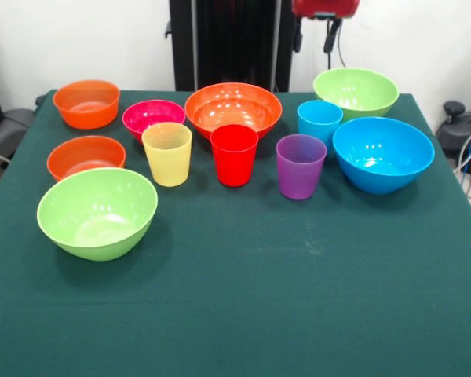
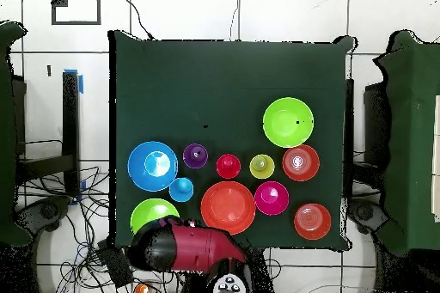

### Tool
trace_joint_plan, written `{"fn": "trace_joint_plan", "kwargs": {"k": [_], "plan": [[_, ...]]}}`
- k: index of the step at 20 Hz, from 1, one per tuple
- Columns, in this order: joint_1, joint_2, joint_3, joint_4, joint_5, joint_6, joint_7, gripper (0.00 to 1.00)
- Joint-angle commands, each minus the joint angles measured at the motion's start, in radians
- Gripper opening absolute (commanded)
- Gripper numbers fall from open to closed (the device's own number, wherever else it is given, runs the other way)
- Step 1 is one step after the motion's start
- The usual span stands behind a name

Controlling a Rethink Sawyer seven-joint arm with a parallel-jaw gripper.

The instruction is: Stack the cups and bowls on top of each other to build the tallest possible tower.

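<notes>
Front view, L to R, all on green table [image 1: 243, 314], upright, nothing stacked. Two small orange bowls are seen at far L: rear one [image 1: 86, 103], nearer one [image 1: 85, 156]. A large lime bowl [image 1: 97, 212] is set just in front of the nearer one. Magenta bowl [image 1: 153, 118] is placed behind yellow cup [image 1: 167, 153]. Wide orange bowl [image 1: 233, 109] is seen at ctr, red cup [image 1: 234, 154] just in front. Purple cup [image 1: 301, 166] and light blue cup [image 1: 319, 122] follow. Second lime bowl [image 1: 355, 92] is found at rear R, blue bowl [image 1: 383, 154] nearer. The arm [image 2: 185, 248] is shown, drawn back at table edge; gripper is seen, fingers fully open.
</notes>
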State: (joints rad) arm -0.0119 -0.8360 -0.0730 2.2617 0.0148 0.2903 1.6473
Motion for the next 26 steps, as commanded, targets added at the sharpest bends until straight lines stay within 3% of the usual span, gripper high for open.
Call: {"fn": "trace_joint_plan", "kwargs": {"k": [1,5,9,11,16,26], "plan": [[0.025,0.198,0.010,-0.113,-0.013,-0.138,0.181,1.00],[0.021,0.249,-0.008,-0.150,-0.021,-0.185,0.166,1.00],[-0.025,0.272,0.036,-0.157,-0.024,-0.199,0.134,1.00],[0.008,0.294,0.049,-0.200,0.004,-0.173,0.142,1.00],[-0.047,0.329,0.112,-0.202,0.025,-0.183,0.153,1.00],[-0.070,0.418,0.165,-0.250,0.032,-0.233,0.172,1.00]]}}
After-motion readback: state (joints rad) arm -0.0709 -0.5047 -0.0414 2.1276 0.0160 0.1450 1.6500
